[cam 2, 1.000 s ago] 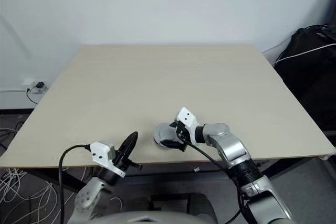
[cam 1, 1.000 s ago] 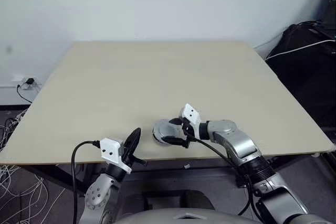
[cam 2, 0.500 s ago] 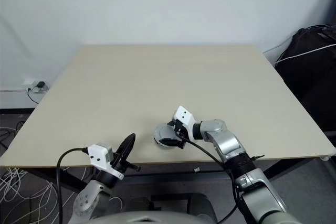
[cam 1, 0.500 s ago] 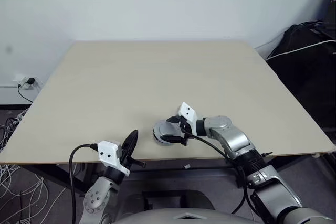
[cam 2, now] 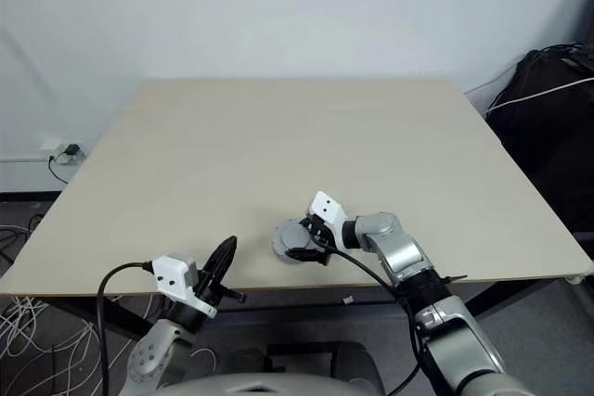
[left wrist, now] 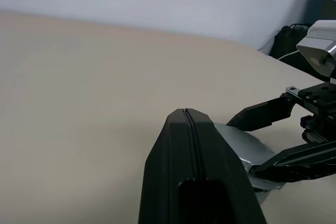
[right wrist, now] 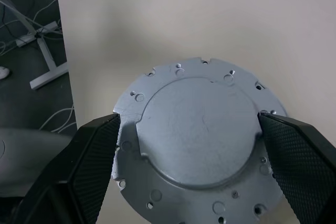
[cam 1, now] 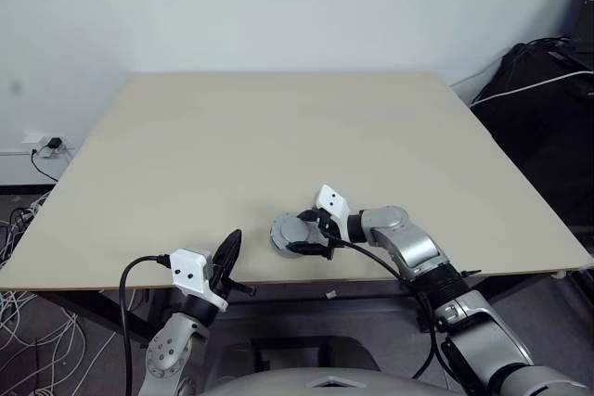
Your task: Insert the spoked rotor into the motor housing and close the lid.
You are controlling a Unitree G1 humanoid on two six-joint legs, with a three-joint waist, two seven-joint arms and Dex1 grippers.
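Left gripper (cam 1: 229, 252): nearest, at the table's front edge, fingers pressed together, empty.
Right gripper (cam 1: 306, 232): jaws spread wide, one finger (right wrist: 92, 150) each side of the disc, seemingly touching its rim.
Metal disc (right wrist: 197, 140): flat on the table (cam 1: 278, 136), six o'clock, near the front edge.

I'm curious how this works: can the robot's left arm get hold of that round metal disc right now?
Probably not as things stand. The left gripper is shut and sits off the table's near edge, while the right gripper already straddles the round metal disc with open fingers.
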